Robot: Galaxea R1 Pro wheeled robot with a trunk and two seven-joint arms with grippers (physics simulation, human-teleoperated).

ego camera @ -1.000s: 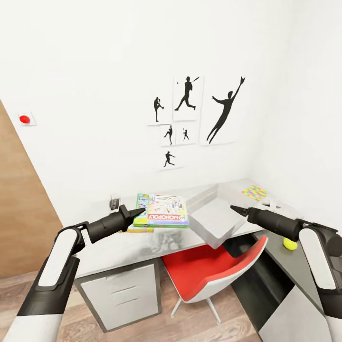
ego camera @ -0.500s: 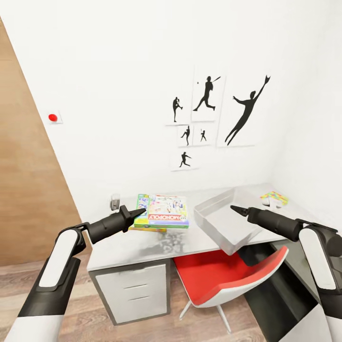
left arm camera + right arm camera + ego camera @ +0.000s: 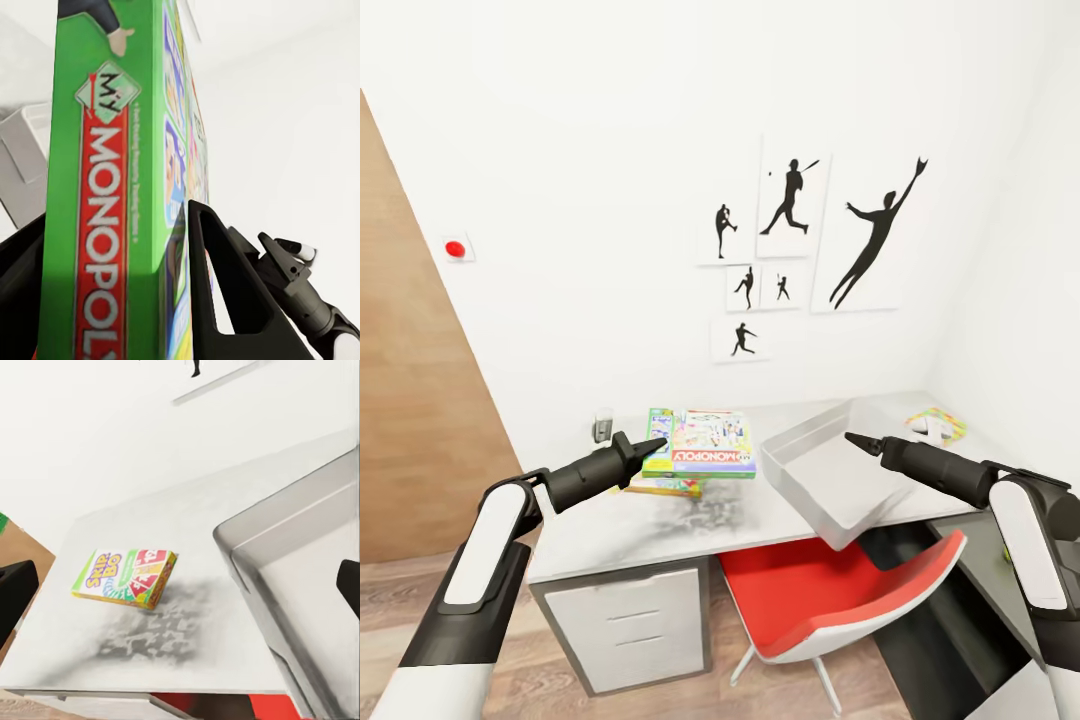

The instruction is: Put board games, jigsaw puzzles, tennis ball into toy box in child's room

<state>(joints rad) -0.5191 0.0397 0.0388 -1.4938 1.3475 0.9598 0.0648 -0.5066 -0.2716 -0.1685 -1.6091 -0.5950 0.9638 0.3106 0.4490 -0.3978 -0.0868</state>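
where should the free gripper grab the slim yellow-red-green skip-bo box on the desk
Probably across the short width of the slim yellow-red-green Skip-Bo box, coming down from above with the right gripper. The box lies flat on the light grey desk top with bare surface around it, so its narrow side edges are the easiest faces for the fingers.

Monopoly box (image 3: 713, 443): green edge, red title band with white letters (multicoloured cartoon face)
Skip-Bo box (image 3: 126, 577): yellow, red, green
Toy box (image 3: 830, 480): pale grey
Bench (image 3: 660, 530): light grey top, white drawers
Chair (image 3: 830, 590): red seat, white shell
Fingers (image 3: 225, 300): black
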